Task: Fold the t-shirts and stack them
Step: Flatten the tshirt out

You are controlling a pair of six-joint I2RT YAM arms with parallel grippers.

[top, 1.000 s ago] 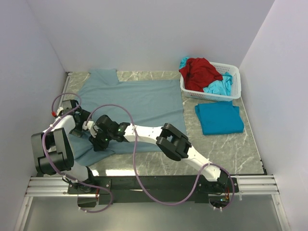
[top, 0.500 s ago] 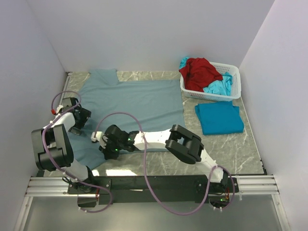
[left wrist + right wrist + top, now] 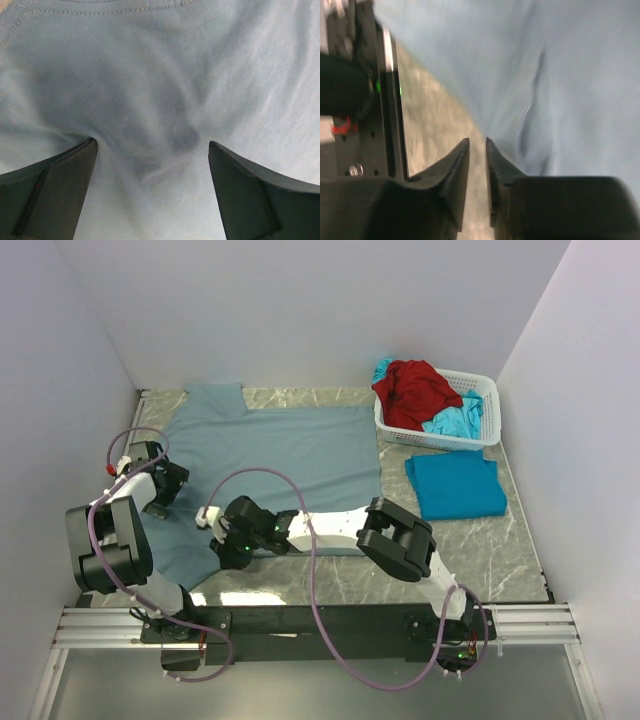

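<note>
The large grey-blue t-shirt (image 3: 290, 455) lies spread flat over the left and middle of the table. My left gripper (image 3: 163, 492) is open, its fingers (image 3: 60, 175) set wide apart and pressed down on the shirt's left sleeve area (image 3: 160, 85). My right gripper (image 3: 220, 542) sits at the shirt's near left hem. Its jaws (image 3: 477, 141) stand almost together with bare marble showing in the slit; the cloth edge (image 3: 560, 90) lies just beside the right finger. A folded turquoise t-shirt (image 3: 455, 485) lies at the right. A red t-shirt (image 3: 412, 390) and a turquoise one (image 3: 455, 422) are in the basket.
The white lattice basket (image 3: 486, 392) stands at the back right corner. White walls close in the table on three sides. The black rail and left arm base (image 3: 350, 95) run along the near edge, close to my right gripper.
My right gripper has slid to the right and nearer along the shirt's near hem, away from the left gripper. My left gripper has stayed almost where it was.
</note>
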